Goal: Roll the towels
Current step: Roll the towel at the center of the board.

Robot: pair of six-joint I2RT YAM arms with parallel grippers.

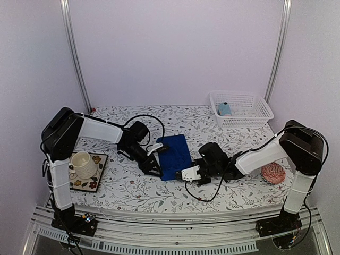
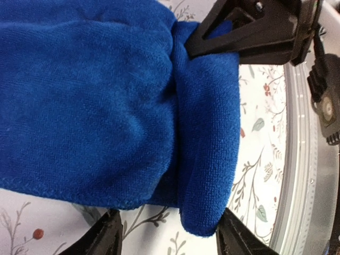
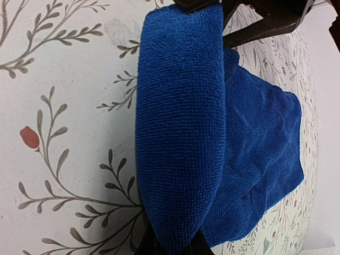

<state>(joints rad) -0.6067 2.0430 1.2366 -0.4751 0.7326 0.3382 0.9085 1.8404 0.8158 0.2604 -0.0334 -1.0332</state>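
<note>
The royal-blue towel lies flat mid-table, with its near edge rolled into a short fold. My left gripper is open at the fold's left end, one finger on each side of it and a gap showing. My right gripper is shut on the fold's right end. In the left wrist view the right gripper shows at the fold's far end. The light-blue towel sits rolled in the white basket.
A cup stands on a patterned tile at the near left. A pink-red patterned ball lies near my right arm's base. The basket is at the back right. The table's metal front rail runs along the near edge.
</note>
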